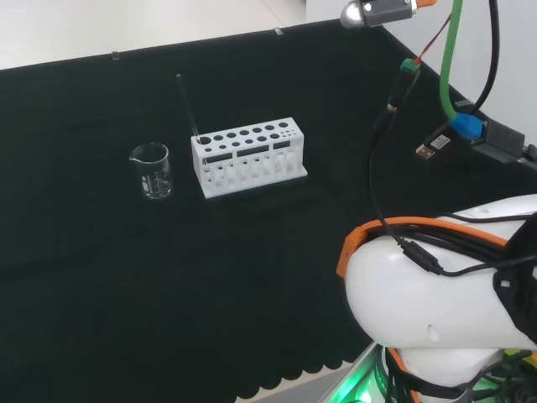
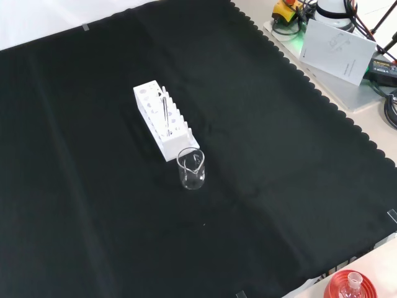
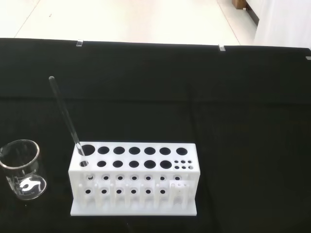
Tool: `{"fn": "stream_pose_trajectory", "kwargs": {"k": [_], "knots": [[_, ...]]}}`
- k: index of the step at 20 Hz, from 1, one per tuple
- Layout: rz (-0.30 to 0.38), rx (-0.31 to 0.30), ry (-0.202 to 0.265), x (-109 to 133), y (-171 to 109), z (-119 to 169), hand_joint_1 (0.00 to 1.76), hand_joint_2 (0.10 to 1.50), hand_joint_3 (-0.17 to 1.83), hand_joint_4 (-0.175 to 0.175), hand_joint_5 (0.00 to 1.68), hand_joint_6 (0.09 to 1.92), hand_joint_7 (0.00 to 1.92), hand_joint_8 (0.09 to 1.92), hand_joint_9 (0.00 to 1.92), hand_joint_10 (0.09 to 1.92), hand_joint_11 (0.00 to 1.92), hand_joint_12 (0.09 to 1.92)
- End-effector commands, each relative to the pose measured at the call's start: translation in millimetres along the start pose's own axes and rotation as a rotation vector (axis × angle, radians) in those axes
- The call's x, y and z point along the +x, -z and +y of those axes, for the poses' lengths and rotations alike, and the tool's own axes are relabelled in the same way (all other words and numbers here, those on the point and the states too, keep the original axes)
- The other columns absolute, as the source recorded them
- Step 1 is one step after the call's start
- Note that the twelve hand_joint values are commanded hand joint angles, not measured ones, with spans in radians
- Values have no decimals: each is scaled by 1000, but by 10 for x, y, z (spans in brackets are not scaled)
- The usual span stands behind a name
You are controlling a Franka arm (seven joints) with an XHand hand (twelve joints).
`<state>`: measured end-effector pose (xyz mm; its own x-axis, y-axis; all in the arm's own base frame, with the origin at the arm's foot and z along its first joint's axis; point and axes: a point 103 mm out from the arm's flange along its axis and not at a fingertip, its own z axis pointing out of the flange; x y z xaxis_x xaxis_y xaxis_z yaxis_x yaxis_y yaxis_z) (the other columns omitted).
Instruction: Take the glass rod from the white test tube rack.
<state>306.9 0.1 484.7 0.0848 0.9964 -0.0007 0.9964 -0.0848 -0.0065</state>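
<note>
Nearest the wrist camera stands the white test tube rack (image 3: 133, 177), with the glass rod (image 3: 65, 114) slanting out of an end hole – its top leans away, propped by the hole's edge, free to be lifted. Just beside that end sits a clear beaker (image 3: 22, 170) on the black worktop (image 2: 279, 186) – whether the hand is spread or curled, I cannot tell
</note>
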Motion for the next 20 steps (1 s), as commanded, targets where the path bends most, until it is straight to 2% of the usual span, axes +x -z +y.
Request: {"fn": "stream_pose_trajectory", "kwargs": {"k": [1, 2, 3, 5, 6, 8, 12, 17, 20], "knots": [[-31, 19, -117, -345, 352, -238, 743, 685, 586, -113, 470, 350, 573, 687, 1004, 87, 460, 1210], [-27, 20, -131, -392, 363, -260, 669, 728, 511, -106, 368, 328, 436, 768, 900, 87, 302, 1339], [-24, 23, -140, -383, 369, -260, 631, 758, 457, -102, 304, 345, 363, 815, 797, 151, 221, 1404], [-15, 16, -158, -430, 382, -273, 599, 789, 400, -100, 241, 393, 297, 878, 580, 573, 155, 1465], [-12, 15, -162, -456, 386, -279, 592, 795, 391, -99, 227, 411, 285, 895, 508, 727, 142, 1479], [-11, 17, -165, -471, 401, -283, 587, 800, 384, -100, 217, 431, 279, 911, 444, 866, 132, 1490], [17, 3, -142, -456, 402, -280, 592, 798, 388, -109, 236, 470, 372, 916, 500, 908, 189, 1475], [30, -1, -79, -386, 331, -205, 677, 770, 408, -143, 357, 664, 675, 879, 780, 815, 585, 1337], [61, 6, -40, -278, 269, -104, 713, 753, 424, -162, 407, 797, 803, 857, 896, 774, 717, 1291]]}}
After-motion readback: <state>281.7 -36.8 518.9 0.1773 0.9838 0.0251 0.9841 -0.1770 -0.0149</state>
